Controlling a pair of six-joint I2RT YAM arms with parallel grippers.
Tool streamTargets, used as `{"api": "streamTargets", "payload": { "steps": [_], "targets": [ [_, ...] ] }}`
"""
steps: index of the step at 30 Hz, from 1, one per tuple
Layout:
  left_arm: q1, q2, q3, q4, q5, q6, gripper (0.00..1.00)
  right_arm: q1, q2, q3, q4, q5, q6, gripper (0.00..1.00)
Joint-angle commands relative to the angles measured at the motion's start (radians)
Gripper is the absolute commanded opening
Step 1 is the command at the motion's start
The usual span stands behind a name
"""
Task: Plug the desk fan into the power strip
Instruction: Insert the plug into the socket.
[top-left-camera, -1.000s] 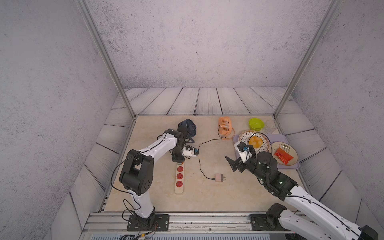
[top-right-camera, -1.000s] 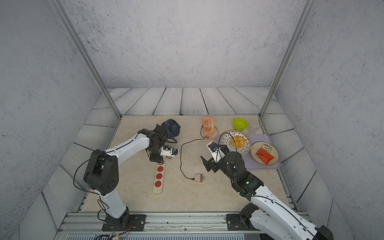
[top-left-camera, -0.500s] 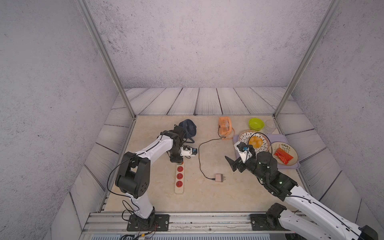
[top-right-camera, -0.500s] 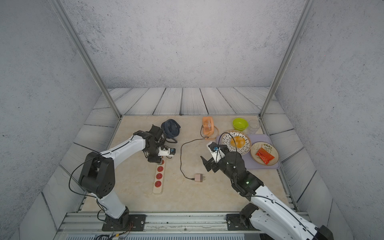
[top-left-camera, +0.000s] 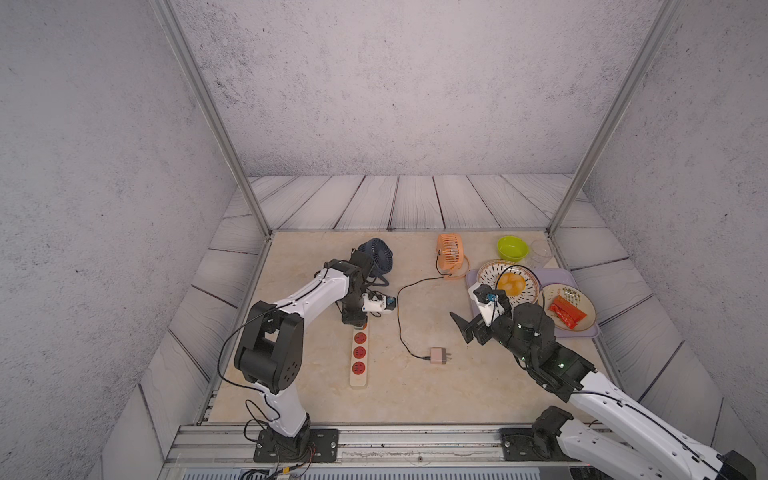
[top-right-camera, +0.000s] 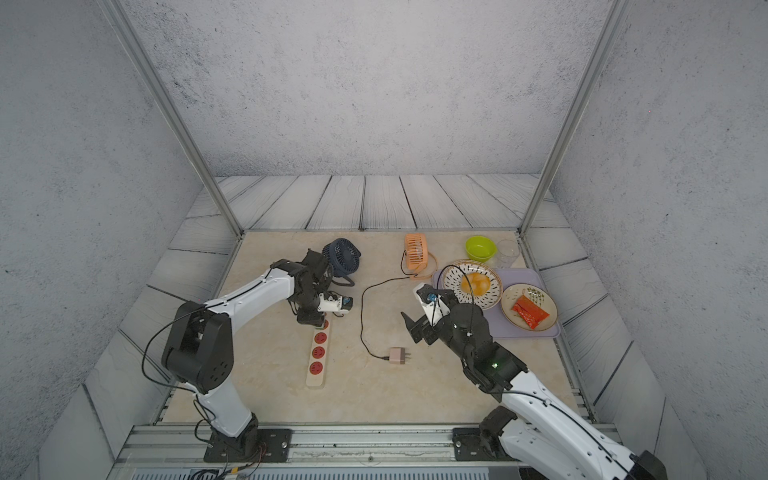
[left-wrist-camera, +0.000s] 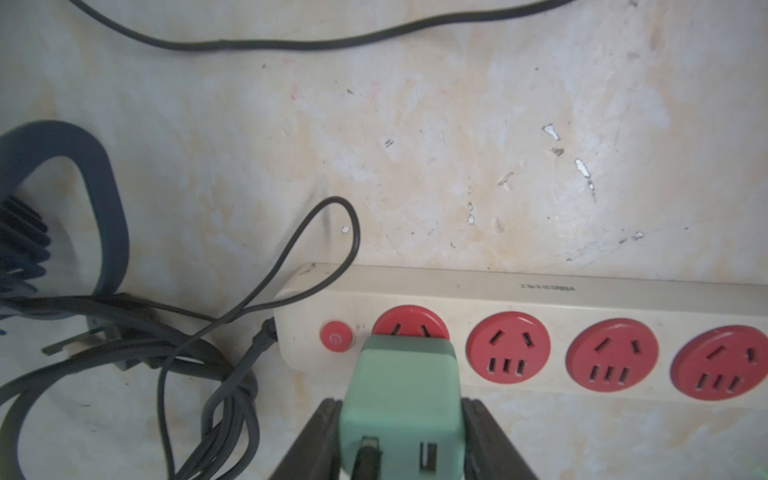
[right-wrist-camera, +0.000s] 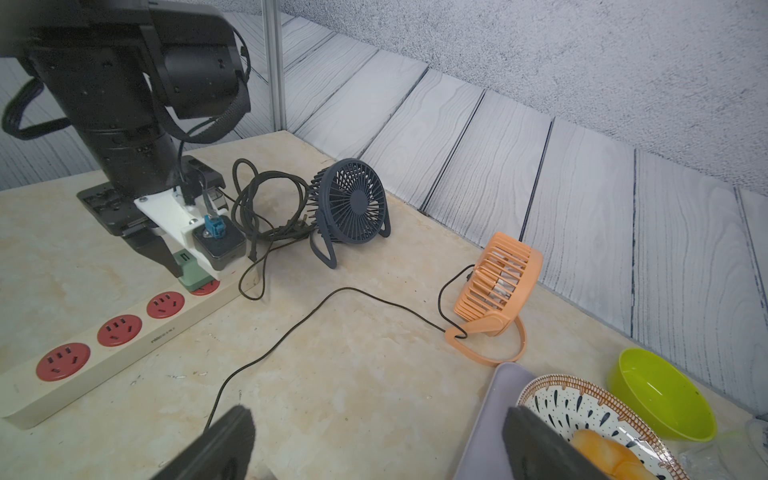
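The power strip (top-left-camera: 359, 376) lies cream-beige on the table with a row of red sockets, also clear in the left wrist view as power strip (left-wrist-camera: 540, 291). My left gripper (left-wrist-camera: 402, 405) is shut on a green plug adapter (left-wrist-camera: 401, 386), which is pressed down onto the end socket beside the red switch; its prongs are hidden. A thin black cable runs from it towards the dark blue fan (top-left-camera: 379, 255). The orange fan (top-left-camera: 449, 251) stands further right, and its cable ends in a pink adapter (top-left-camera: 438, 356) lying loose on the table. My right gripper (right-wrist-camera: 376, 419) hovers open and holds nothing.
The strip's thick black cord (right-wrist-camera: 266, 199) lies coiled beside the blue fan. At the back right a purple tray (top-left-camera: 582, 334) holds a patterned plate (top-left-camera: 509, 282) of orange food and a plate with a red packet (top-left-camera: 567, 313). Behind it sits a green bowl (top-left-camera: 512, 247).
My left arm has stayed above the strip's far end, still gripping the green adapter. The right arm and the pink adapter have not moved.
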Motion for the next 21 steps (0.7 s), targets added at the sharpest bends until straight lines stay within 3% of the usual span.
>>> {"api": "streamTargets", "payload": {
  "steps": [1,13,21],
  "targets": [
    [0.000,0.126,-0.114,0.009,-0.014,-0.020,0.00,0.002,-0.005,-0.003,0.013,-0.003,0.003,0.99],
    [0.074,0.076,-0.158,0.045,0.084,-0.008,0.00,0.002,-0.007,0.000,0.007,-0.003,0.001,0.99],
    [0.048,0.115,-0.121,0.025,0.045,-0.017,0.00,0.001,-0.012,0.000,0.004,-0.002,0.000,0.99]
  ]
}}
